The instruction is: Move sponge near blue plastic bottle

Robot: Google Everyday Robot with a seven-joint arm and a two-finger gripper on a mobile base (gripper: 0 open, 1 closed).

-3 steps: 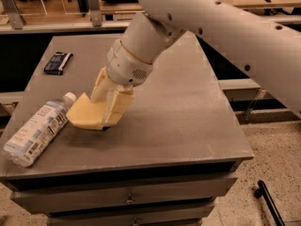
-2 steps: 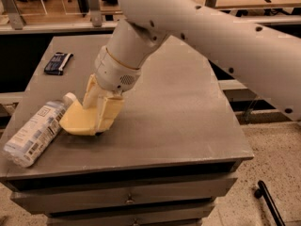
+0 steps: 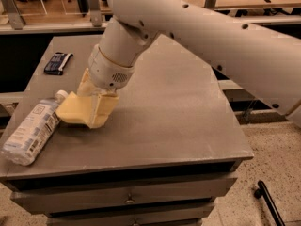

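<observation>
My gripper [image 3: 97, 101] is letting go of the sponge [image 3: 75, 111], low over the table [image 3: 178, 117]. The bottle [image 3: 32, 128] lies on its side just left of the sponge, cap end nearest my gripper.

A grey cabinet [image 3: 188, 126] with drawers [image 3: 127, 199] stands on speckled floor [image 3: 277, 145]; metal posts [image 3: 10, 8] and wooden floor [image 3: 61, 11] lie far behind.

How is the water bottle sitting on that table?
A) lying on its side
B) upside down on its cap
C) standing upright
A: the blue plastic bottle lies on its side at the table's front left, its cap toward the sponge, which the gripper is letting go of just beside it.
</observation>
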